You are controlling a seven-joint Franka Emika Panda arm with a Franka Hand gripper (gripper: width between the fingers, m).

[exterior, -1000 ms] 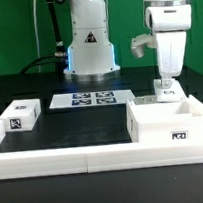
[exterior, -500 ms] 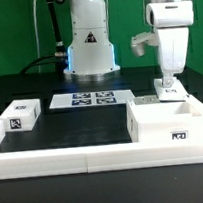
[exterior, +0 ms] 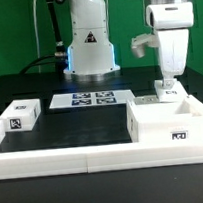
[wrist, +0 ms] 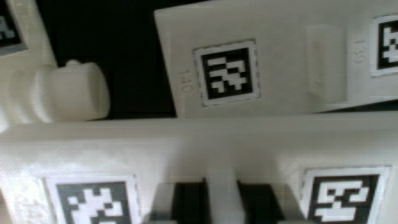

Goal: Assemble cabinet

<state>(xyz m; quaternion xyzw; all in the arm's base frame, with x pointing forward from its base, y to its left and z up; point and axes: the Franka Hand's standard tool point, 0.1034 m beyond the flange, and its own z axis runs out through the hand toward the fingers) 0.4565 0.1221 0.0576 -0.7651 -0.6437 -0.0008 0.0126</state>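
Note:
The large white cabinet box stands open-topped at the exterior view's right, with a tag on its front wall. My gripper hangs straight down at the box's far wall. In the wrist view my gripper has its two dark fingers close together with a thin white strip between them, and a tagged white face of the piece it holds on either side. Beyond it lie another tagged white face and a rounded white knob. A small white tagged block lies at the exterior view's left.
The marker board lies flat at the middle back, in front of the robot's base. The low white rim runs across the near part of the black table.

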